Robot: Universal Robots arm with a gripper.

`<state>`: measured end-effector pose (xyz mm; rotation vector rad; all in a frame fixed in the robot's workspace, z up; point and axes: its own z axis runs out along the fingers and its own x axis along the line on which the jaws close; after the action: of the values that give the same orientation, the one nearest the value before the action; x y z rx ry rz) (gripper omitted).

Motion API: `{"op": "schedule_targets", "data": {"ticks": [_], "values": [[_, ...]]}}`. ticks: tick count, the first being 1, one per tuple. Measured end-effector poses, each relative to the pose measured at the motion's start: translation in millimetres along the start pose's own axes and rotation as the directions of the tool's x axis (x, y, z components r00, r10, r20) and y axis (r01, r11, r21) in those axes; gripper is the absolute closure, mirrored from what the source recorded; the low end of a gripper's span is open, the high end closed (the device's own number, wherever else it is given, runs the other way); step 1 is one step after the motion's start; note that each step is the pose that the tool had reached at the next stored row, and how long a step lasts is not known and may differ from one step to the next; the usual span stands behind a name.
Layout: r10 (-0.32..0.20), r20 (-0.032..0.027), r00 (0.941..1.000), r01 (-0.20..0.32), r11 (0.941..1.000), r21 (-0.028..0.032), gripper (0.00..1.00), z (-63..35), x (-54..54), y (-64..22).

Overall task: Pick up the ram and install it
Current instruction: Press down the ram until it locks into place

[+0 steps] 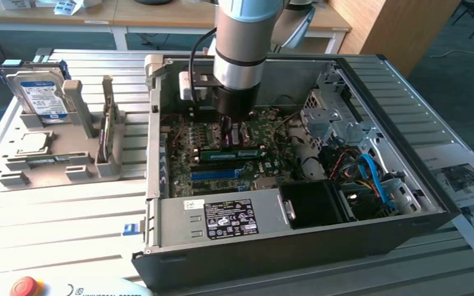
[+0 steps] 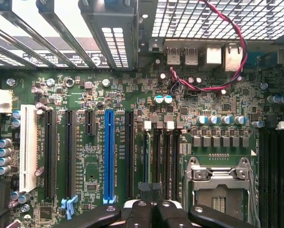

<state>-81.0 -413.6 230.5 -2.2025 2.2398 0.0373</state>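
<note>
Reaching down into the open computer case (image 1: 402,203), the arm holds its gripper (image 1: 234,122) low over the motherboard (image 1: 220,157) in the exterior view, with the ram (image 1: 230,152) lying just below it in a slot. In the wrist view, the gripper (image 2: 150,209) has its fingers pressed together, holding nothing, directly above the ram (image 2: 147,152) seated edge-on among the memory slots (image 2: 163,156), beside the processor socket (image 2: 218,183).

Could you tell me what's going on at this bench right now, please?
A robot arm is reaching down into an open desktop computer case, with its gripper shut just above the motherboard, near the memory slots beside the processor socket. In the exterior view, a green ram stick lies across the board below the arm. A hard drive stands in the holder on that view's left.
</note>
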Motion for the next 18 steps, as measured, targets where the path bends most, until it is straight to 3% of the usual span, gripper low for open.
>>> {"op": "schedule_targets", "data": {"ticks": [18], "values": [[0.000,-0.0003,1.0000,0.000,1.0000,-0.0002,0.89,4.1,0.1,0.0]]}}
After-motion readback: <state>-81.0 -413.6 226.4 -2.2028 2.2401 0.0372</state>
